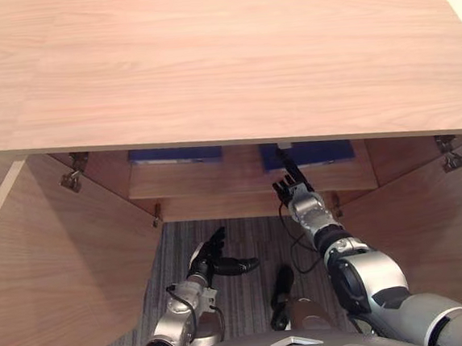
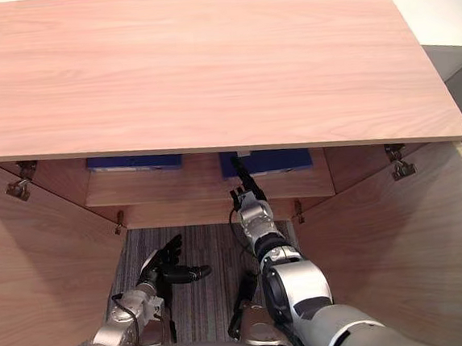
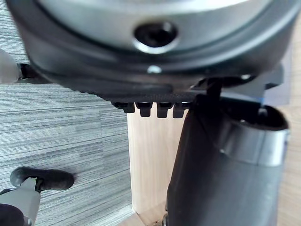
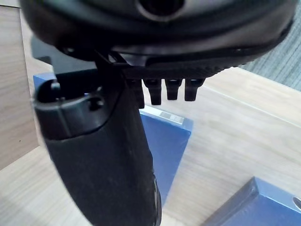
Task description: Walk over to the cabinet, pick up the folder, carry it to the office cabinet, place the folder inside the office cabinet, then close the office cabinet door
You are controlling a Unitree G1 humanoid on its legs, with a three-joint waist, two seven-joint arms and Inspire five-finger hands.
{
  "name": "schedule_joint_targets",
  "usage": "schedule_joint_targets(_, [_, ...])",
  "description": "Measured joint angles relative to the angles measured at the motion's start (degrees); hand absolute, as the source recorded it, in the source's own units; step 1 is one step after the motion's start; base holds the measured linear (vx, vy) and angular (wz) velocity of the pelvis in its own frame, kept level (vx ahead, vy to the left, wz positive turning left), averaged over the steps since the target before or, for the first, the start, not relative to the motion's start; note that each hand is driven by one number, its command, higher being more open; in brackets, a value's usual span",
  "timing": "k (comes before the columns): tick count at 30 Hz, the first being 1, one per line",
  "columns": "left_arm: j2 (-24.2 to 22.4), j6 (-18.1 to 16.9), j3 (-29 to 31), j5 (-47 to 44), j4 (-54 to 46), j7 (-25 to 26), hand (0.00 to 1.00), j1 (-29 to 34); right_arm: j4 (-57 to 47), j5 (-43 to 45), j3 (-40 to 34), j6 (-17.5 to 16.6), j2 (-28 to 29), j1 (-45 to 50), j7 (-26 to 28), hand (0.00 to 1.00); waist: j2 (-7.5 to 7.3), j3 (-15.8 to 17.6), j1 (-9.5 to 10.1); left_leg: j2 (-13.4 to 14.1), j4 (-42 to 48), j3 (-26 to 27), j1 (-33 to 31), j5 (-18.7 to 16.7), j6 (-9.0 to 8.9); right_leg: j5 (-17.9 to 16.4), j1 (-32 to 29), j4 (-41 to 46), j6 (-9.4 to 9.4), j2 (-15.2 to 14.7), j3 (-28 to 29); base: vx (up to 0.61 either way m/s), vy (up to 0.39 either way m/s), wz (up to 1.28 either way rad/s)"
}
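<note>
The right hand (image 1: 296,190) is open and holds nothing. Its fingers run out straight into the cabinet (image 1: 242,207), and in the right wrist view the thumb (image 4: 99,155) stands apart from the row of fingertips (image 4: 173,89), with nothing between them. Just past the fingertips lies a blue folder (image 1: 320,151), flat on the shelf (image 1: 215,179). Whether the fingers touch its near edge cannot be told.

The arm comes in with the hand pointing steeply down, while the cabinet top (image 1: 205,62) overhangs the shelf and leaves only a shallow slot to work through. A flat hand fits that slot better than a curled one.

Further off to the hand's left, a second blue folder (image 1: 174,154) lies on the same shelf, well apart from the first. Both doors are swung wide, the left door (image 1: 53,269) and the right door (image 1: 433,220) flanking the arms, so the opening is free for reaching and the closing step is not yet done.

With an empty hand at a folder that rests on the shelf, this reads either as a reach to take it or as a letting-go, and the views do not settle which.

The left hand (image 1: 210,256) hangs lower and nearer the robot, over the carpet (image 1: 244,232), fingers loose and spread and carrying nothing, apparently kept clear of the opening.
</note>
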Motion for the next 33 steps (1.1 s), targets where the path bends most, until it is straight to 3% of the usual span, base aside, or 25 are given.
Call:
schedule_joint_targets(21, [0.1, 0.0, 2.1, 1.3, 1.0, 0.2, 1.0, 1.7, -11.6, -2.0, 1.9, -1.8, 2.3, 11.1, 1.6, 0.0, 0.36, -1.5, -0.95, -0.4, 0.4, 0.4, 1.2, -0.7, 0.26, 0.5, 1.4, -0.8, 0.0, -0.3, 0.3, 0.0, 0.0, 0.0])
schedule_joint_targets(24, [-0.5, 0.0, 2.3, 1.2, 1.0, 0.2, 1.0, 1.8, -12.5, -2.0, 1.1, -2.3, 1.9, 11.6, 1.8, 0.0, 0.84, -1.2, -0.66, 0.3, 14.0, -0.4, -6.1, -7.4, 0.44, -0.6, -1.0, 3.0, -1.25, -0.8, 0.4, -0.02, 0.012, -0.02])
schedule_joint_targets(26, [-1.8, -0.1, 2.4, 0.8, 0.9, 0.3, 1.0, 1.5, -13.0, -2.0, 0.3, -2.9, 0.1, 10.8, 1.8, 0.0, 3.69, 0.3, -0.52, 1.9, 26.3, -1.5, -12.2, -13.0, 0.83, -3.4, -4.1, 10.2, -1.79, -1.0, 0.4, -0.09, 0.104, -0.02])
schedule_joint_targets(28, [-2.3, -0.2, 2.0, 0.5, 0.8, 0.2, 1.0, 0.7, -13.0, -2.0, -0.4, -3.2, -1.1, 9.4, 1.8, 0.0, 4.53, 1.5, -0.28, 2.0, 32.0, -2.0, -15.5, -15.4, 1.36, -6.9, -8.3, 18.3, -1.7, -2.7, 1.4, -0.14, 0.149, -0.01])
schedule_joint_targets(33, [-2.1, -0.7, 2.2, -1.3, -2.3, 0.8, 1.0, -0.7, -15.0, -2.1, -0.7, -4.3, -3.0, 4.7, 1.7, 0.0, 4.64, 6.6, 0.4, 0.9, 43.2, -2.5, -21.3, -20.3, 2.23, -14.0, -15.8, 33.9, -1.24, -7.3, 3.7, -0.19, 0.112, 0.04])
